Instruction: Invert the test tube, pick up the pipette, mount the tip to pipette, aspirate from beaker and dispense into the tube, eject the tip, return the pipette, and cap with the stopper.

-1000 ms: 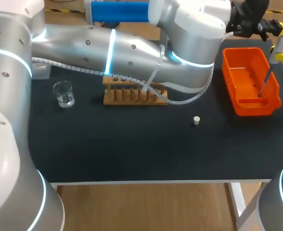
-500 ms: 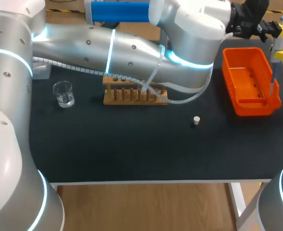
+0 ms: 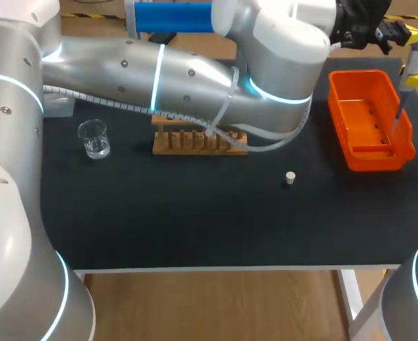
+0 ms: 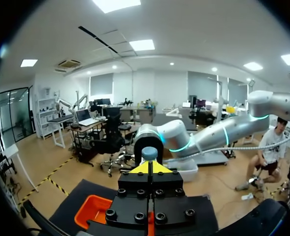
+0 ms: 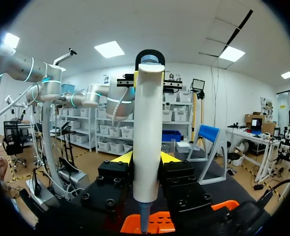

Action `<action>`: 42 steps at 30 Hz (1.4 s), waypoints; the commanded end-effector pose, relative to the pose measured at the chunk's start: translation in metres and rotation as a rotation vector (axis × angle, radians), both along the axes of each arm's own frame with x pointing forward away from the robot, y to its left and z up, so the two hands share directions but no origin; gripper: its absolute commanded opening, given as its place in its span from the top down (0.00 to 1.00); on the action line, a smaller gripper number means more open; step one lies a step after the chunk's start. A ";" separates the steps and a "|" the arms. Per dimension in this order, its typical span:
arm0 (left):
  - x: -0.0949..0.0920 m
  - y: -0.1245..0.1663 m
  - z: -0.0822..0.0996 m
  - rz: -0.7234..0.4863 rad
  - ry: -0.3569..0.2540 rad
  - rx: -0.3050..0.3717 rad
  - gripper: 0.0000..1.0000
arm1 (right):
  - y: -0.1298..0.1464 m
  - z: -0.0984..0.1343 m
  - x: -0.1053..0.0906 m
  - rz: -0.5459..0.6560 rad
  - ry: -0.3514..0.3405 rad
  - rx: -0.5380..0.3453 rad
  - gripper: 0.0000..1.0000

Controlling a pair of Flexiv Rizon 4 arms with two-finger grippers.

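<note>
Big silver left arm [image 3: 194,71] comes in from the left and lies right across the black-topped table [image 3: 194,220] to its far right corner, likely so it can work the top of the tool the other arm carries. Rectangular orange plastic bin [image 3: 375,160] sits at the table's right side, probably the drop spot for the used tip. Slotted wooden rack [image 3: 198,142] is mid-table, partly under the left arm; the test tube is not clear enough to call. White pipette [image 5: 147,137] is upright, nozzle down over the bin, which reads as the eject-tip step. Right gripper [image 5: 145,160] clamps the pipette barrel from both sides, yellow tips spread only barrel-wide. Left gripper [image 4: 149,168] has its fingers pressed together with nothing between them. The pipette's blue-grey push button [image 4: 149,153] is just ahead of those tips; contact can't tell. Closed fingers make a blunt pusher, I'd guess. Whether a tip is on the nozzle: can't tell. Small clear glass beaker [image 3: 94,138] is at the table's left, well apart from the pipette. Tiny white stopper [image 3: 289,177] lies loose between rack and bin, not yet used.
</note>
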State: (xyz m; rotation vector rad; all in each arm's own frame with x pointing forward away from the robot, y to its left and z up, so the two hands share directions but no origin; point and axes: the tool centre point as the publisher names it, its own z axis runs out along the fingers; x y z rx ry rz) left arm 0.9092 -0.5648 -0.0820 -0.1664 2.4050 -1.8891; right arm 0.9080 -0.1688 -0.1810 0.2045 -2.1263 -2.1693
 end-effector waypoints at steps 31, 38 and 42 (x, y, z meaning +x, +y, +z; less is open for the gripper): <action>-0.002 -0.008 -0.019 -0.020 0.032 -0.026 1.00 | 0.000 0.001 0.000 0.000 -0.001 -0.004 1.00; -0.001 -0.007 -0.021 -0.019 0.041 -0.021 1.00 | 0.000 0.001 0.000 0.000 -0.001 -0.004 1.00; -0.001 -0.005 -0.023 -0.008 0.044 -0.018 1.00 | 0.000 0.001 0.000 0.000 -0.001 -0.004 1.00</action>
